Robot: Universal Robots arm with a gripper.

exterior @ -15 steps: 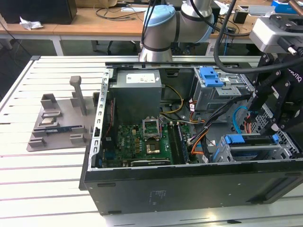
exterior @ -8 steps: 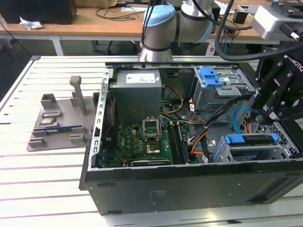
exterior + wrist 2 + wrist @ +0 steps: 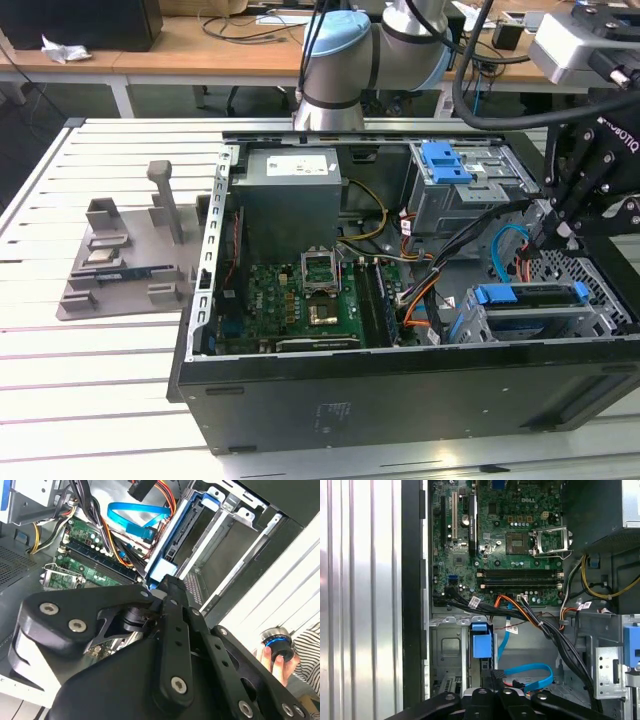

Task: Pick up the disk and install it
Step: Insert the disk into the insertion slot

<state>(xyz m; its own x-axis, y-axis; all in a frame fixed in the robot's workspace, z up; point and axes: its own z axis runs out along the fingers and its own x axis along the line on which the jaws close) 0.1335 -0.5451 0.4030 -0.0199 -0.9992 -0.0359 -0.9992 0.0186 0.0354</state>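
The disk [image 3: 530, 296] sits in the drive cage [image 3: 480, 325] inside the computer case [image 3: 400, 400]. The pincer [image 3: 545, 238] hangs above it; its fingers are nearly shut.

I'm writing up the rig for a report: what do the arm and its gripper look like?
The arm has silver-grey tube sections with pale blue joint caps, and black cables run beside it. The gripper is matte black, built of jointed bar linkages pinned with round silver screw heads, with white lettering on its body.
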